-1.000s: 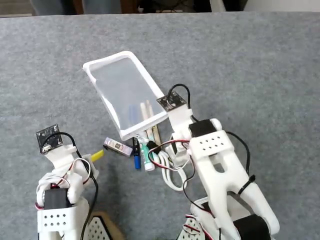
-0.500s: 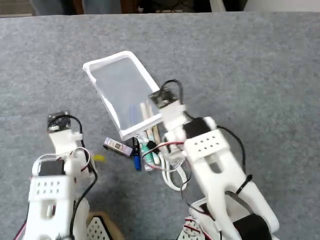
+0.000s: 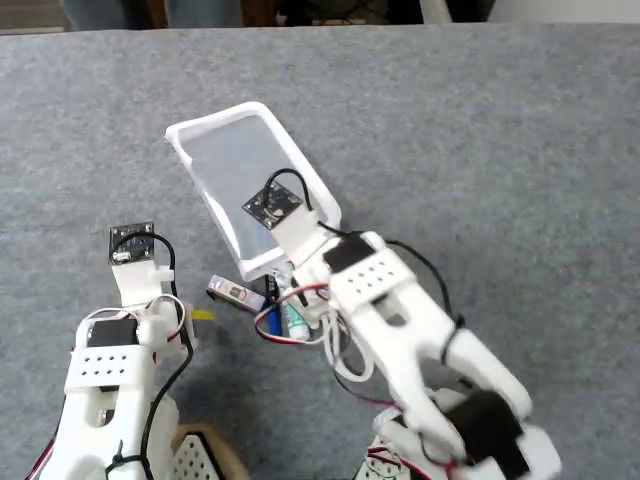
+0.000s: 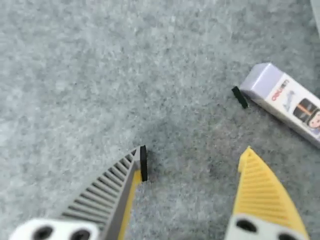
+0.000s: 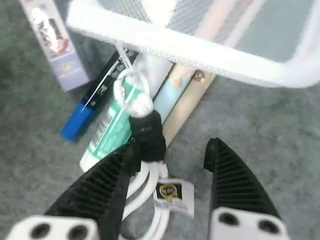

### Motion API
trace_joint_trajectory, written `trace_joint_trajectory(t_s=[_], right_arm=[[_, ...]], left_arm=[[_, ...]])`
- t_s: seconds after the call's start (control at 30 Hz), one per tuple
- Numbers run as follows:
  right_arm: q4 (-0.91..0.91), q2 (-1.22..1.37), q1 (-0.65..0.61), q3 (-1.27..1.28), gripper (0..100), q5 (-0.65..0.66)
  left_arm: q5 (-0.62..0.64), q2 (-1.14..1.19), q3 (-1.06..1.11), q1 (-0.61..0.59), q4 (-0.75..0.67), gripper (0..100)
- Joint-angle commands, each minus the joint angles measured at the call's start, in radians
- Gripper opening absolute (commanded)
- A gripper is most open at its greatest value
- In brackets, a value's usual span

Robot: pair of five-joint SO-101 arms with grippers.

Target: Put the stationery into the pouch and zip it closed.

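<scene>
mesh pouch (image 3: 235, 170) lies on grey worktop (image 3: 500, 150), stationery (image 5: 107, 130) sticking out at its mouth. right gripper (image 5: 175, 150) fingers open beside the zip pull (image 5: 147, 135). left gripper (image 4: 195, 160) fingers open, near the eraser (image 4: 285, 107).

Speckled grey table (image 3: 520, 150). White-rimmed, see-through mesh pouch (image 3: 225, 160). At its 6 o'clock: lilac eraser box (image 3: 236, 292), black pen with blue cap (image 5: 95, 100), green-and-white tube (image 5: 107, 132), tan stick (image 5: 190, 102). Ribbed yellow-and-grey left gripper (image 4: 195, 160); ribbed black right gripper (image 5: 175, 150).
</scene>
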Motion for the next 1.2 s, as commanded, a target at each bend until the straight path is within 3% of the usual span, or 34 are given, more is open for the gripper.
trace_joint_trajectory(t_s=[0.0,0.37,0.77,1.17], right_arm=[[-0.077,0.128,-0.020,-0.036,23.0,0.006],[-0.080,0.320,-0.018,-0.173,23.0,0.005],[0.103,0.237,-0.021,-0.274,23.0,0.005],[0.110,0.134,-0.018,-0.265,22.9,0.005]], left_arm=[[-0.009,0.005,-0.001,0.004,-0.017,31],[-0.009,0.005,-0.001,0.004,-0.018,31],[-0.011,0.012,-0.001,0.004,-0.038,31],[-0.011,0.012,-0.001,0.004,-0.038,31]])
